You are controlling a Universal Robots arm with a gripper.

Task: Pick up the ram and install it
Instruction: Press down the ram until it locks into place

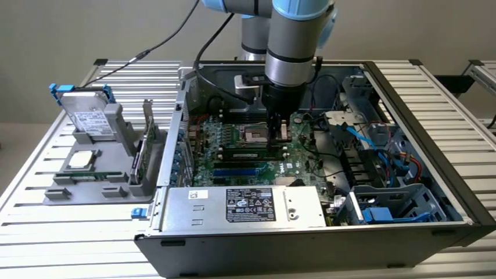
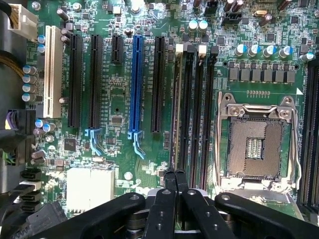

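While the arm reaches down into the open computer case (image 1: 457,192), the gripper (image 1: 277,136) hangs low over the motherboard (image 1: 232,160), just beside the empty processor socket (image 1: 254,135). Seen from the wrist, its jaws are pressed fully together, the two black fingers (image 2: 169,194) meeting with no gap between them, and they point at the bank of memory slots (image 2: 197,109) next to the processor socket. The ram (image 2: 174,119) stands on edge in the slot of that bank farthest from the socket, a thin dark strip running the slot's length; the closed fingertips sit right at its near end, though I cannot tell whether they actually touch it. In the exterior view a dark-green stick with black chips lies along the board just in front of the socket. Beyond the memory bank from the socket, a blue expansion slot (image 2: 137,84) and a white one (image 2: 50,69) stand empty.
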